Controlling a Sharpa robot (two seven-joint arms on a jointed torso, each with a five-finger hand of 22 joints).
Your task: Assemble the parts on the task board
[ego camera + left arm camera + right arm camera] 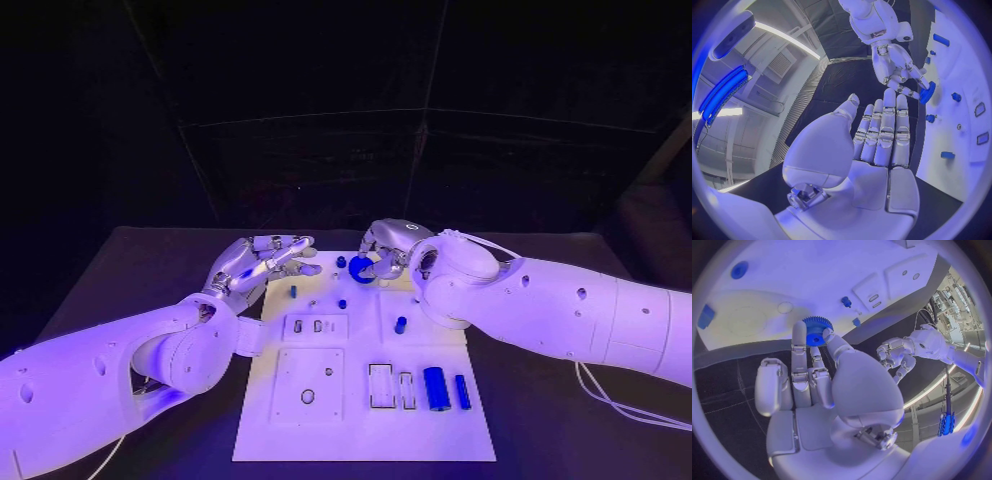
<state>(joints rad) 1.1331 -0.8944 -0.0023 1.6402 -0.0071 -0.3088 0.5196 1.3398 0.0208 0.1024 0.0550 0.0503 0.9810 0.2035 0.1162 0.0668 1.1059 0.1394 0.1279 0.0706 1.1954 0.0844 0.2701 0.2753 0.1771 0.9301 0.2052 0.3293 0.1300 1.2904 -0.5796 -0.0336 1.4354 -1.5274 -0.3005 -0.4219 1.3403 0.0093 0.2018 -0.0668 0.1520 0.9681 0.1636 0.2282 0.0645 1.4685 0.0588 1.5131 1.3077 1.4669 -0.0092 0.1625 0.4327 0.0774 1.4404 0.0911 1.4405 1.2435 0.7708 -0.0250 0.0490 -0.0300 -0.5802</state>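
One blue toothed gear (pixel 817 330), pinched in the right hand's (pixel 387 250) fingertips over the task board's (pixel 433 415) upper-centre edge in the head view, probably needs a level, slow descent, while the left hand (pixel 267 258) hovers spread and empty at upper left.

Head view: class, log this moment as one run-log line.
right hand: holds blue gear | left hand: open, empty | task board: parts remain

Below me I see the black counter (pixel 159 270); a thin white cable (pixel 620 405), I think, lies across it.
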